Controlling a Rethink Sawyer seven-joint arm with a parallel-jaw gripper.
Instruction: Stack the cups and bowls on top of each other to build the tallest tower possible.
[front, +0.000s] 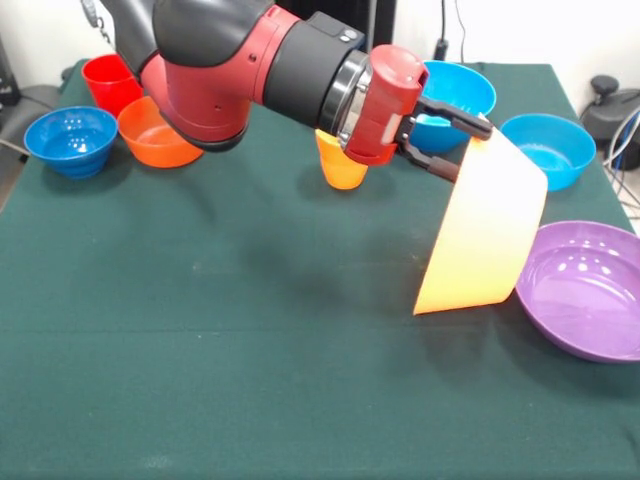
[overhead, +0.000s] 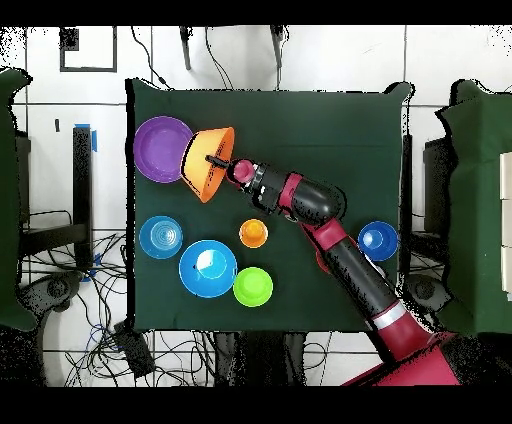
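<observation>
I see claw (front: 470, 140) clamped on yellow-orange bowl (front: 485, 235) rim | bowl tipped on edge, right of frame | touching purple bowl (front: 585, 290)

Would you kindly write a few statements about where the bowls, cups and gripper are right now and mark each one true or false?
1. The gripper holds the big yellow-orange bowl by its rim. True.
2. The yellow-orange bowl sits flat on the table. False: it is tipped on its side, its lower edge beside the purple bowl.
3. The orange cup is nested in the green bowl. False: it stands alone on the cloth.
4. The red cup stands at the table's corner next to the orange-red bowl. True.
5. A tower of three bowls is already built. False: no stack shows.
</observation>
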